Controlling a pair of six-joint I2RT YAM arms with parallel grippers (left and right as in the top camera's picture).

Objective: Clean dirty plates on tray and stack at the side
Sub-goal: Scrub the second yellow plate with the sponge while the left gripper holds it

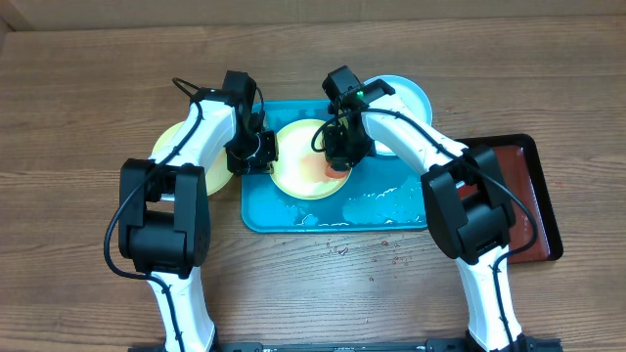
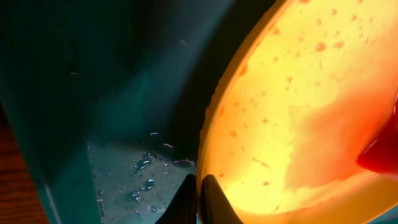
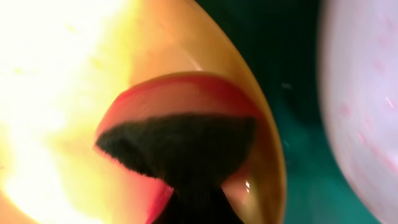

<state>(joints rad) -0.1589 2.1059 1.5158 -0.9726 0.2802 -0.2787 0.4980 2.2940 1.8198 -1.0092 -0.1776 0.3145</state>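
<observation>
Overhead: the teal tray [image 1: 262, 210] sits mid-counter [image 1: 98, 98] with one yellow-green plate [image 1: 298, 174] lying in it. The left fingers [image 1: 264, 156] are at its left rim, likely to steady it, while the right fingers [image 1: 342, 154] press a red pad [image 1: 337, 168] onto its right side to scrub. A light-blue plate [image 1: 411, 98] overlaps the tray's far right corner. A second yellow-green plate [image 1: 176, 156] lies on the counter just left of the tray, under the left arm, which looks like the stacking spot. A dark red-brown tray [image 1: 533, 186] lies to the right.

Left wrist: the fingers are narrow, pinching the plate's rim. The plate's centre is dotted with droplets and still smeared orange.

Right wrist: it is blurred, but the dark-faced pad rises from where the fingers sit, so it is probably clamped there, flat against the plate.

No brand, label or writing can be read in any view.
</observation>
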